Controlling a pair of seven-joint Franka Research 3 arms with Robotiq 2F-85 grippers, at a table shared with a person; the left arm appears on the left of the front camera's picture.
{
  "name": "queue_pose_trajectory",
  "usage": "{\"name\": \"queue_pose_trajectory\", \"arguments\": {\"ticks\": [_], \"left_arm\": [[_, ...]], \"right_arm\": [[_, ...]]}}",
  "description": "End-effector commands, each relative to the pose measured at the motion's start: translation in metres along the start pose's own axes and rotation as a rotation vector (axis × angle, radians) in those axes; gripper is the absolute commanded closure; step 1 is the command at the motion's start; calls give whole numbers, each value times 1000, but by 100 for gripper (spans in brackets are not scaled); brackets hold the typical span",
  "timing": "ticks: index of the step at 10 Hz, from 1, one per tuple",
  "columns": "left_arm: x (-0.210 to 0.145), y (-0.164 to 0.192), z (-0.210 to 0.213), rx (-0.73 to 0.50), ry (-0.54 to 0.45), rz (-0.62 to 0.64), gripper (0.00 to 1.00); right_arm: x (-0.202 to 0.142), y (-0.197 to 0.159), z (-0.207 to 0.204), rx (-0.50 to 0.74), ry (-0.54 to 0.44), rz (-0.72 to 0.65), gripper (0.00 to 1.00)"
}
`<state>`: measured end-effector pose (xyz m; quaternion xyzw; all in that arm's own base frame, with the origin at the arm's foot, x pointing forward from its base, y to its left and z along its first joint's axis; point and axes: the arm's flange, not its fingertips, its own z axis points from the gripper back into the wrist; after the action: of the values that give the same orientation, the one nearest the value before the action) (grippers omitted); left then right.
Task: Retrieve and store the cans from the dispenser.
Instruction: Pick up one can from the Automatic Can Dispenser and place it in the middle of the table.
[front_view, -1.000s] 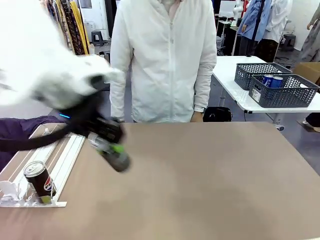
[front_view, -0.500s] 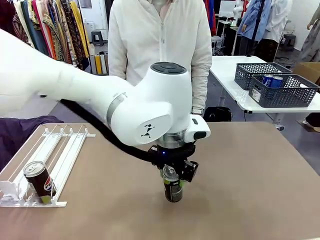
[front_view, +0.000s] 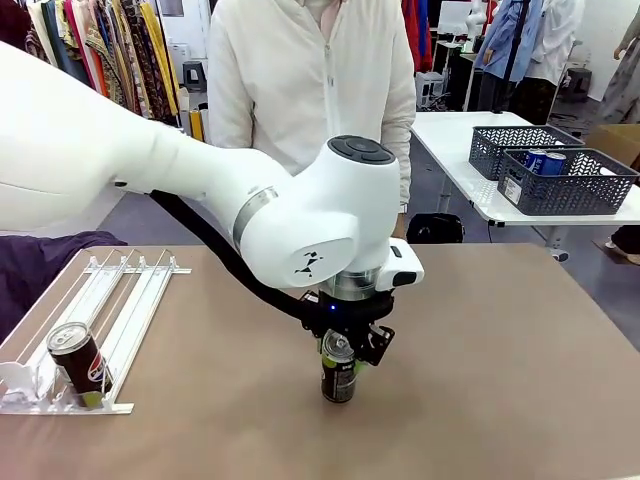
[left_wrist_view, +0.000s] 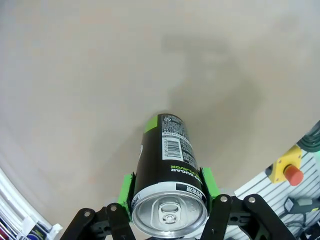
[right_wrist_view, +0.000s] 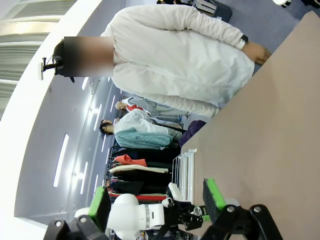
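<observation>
Black can (front_view: 338, 378) shifted left, brown table (front_view: 500, 350), mesh baskets (front_view: 575, 192) behind

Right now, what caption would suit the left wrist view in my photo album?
Left end effector clamps an upright black can, seen from above against the brown table.

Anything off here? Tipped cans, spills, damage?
Nothing stands out. The left claw grips a black can upright at the middle of the table. The other can leans at the low end of the dispenser, as its slope would make it. No spill or dent visible.
</observation>
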<state>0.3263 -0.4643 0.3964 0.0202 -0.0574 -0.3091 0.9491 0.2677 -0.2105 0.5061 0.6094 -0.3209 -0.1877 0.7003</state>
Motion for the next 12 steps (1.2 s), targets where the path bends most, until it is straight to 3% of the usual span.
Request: {"name": "queue_pose_trajectory", "arguments": {"ticks": [1, 2, 3, 5, 6, 8, 9, 11, 12], "left_arm": [[6, -1, 8, 33, -20, 21, 81], [4, -1, 9, 29, -21, 19, 23], [5, -1, 10, 27, -25, 20, 0], [1, 6, 22, 11, -51, 31, 0], [-7, 15, 49, -20, -104, 42, 0], [-46, 53, 116, -67, -114, 37, 0], [-68, 85, 139, -135, -116, 48, 0], [-112, 183, 167, -410, -161, 134, 0], [-136, 228, 177, -473, -229, 237, 0]], "right_arm": [[2, 3, -3, 25, -14, 12, 0], [2, 3, -3, 25, -14, 12, 0], [2, 3, -3, 25, -14, 12, 0], [2, 3, -3, 25, -14, 12, 0], [2, 3, -3, 25, -14, 12, 0], [2, 3, -3, 25, -14, 12, 0], [2, 3, -3, 25, -14, 12, 0], [2, 3, -3, 25, -14, 12, 0], [2, 3, -3, 25, -14, 12, 0]]}}
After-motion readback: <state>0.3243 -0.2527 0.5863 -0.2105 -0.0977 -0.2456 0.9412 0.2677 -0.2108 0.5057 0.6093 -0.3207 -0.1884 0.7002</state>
